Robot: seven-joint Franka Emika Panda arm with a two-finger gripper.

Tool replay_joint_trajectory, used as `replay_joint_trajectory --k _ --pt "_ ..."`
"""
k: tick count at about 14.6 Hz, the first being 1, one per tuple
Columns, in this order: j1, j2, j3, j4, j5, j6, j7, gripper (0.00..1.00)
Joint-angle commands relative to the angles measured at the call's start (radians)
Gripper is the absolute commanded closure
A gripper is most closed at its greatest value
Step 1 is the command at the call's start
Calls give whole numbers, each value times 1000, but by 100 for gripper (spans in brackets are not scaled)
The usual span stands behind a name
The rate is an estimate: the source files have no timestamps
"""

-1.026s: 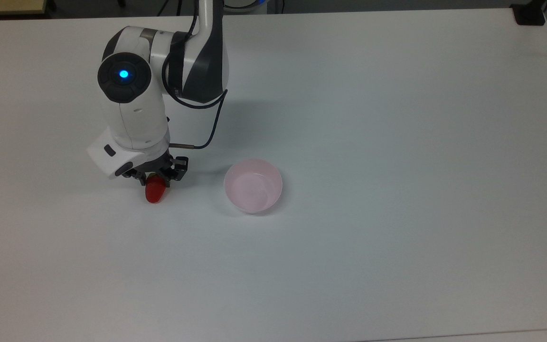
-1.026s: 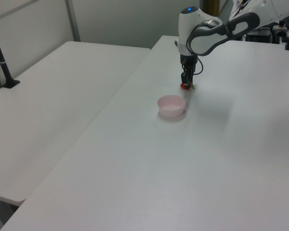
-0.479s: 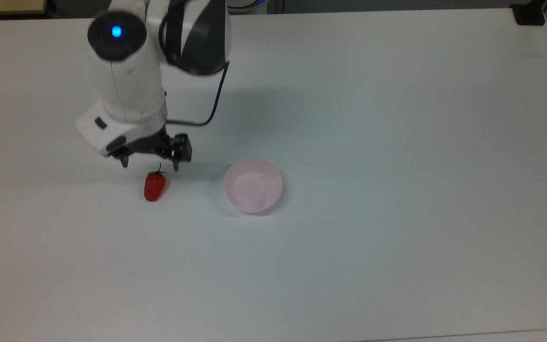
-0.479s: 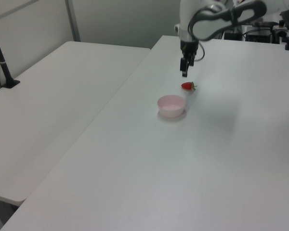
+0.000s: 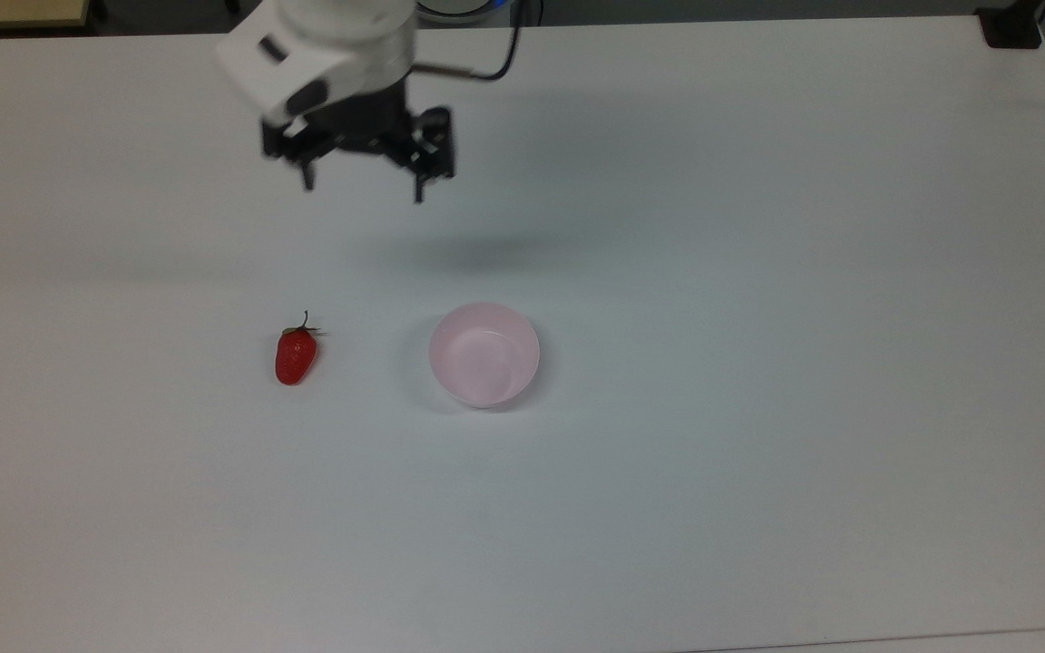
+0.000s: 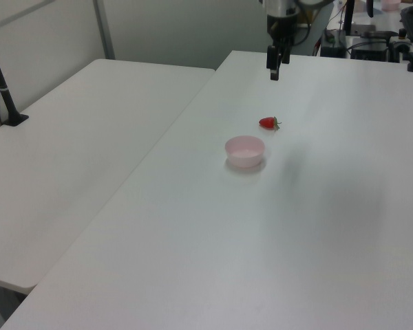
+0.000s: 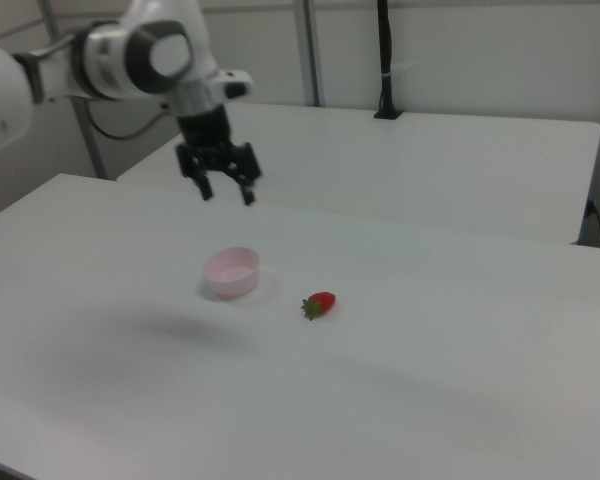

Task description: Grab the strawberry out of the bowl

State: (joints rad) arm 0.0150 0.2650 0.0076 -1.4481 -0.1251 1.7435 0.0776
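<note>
Red and glossy, your small elongated strawberry lies on the white table, beside the small round pale pink plastic bowl but apart from it, on the top view's left. Your black two-finger claw hangs released above the table, nearer its far edge, holding nothing.

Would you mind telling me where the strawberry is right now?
The strawberry lies on the white table, apart from the bowl, on the top view's left of it.
</note>
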Motion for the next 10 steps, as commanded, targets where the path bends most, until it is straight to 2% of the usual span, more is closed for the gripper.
replay_joint_trajectory --k 1,5,10 --pt "60 -120 -6 -87 16 -68 129 0" --pt "59 -229 -6 -162 65 -84 122 0" --pt "59 -247 -5 -166 82 -133 128 0"
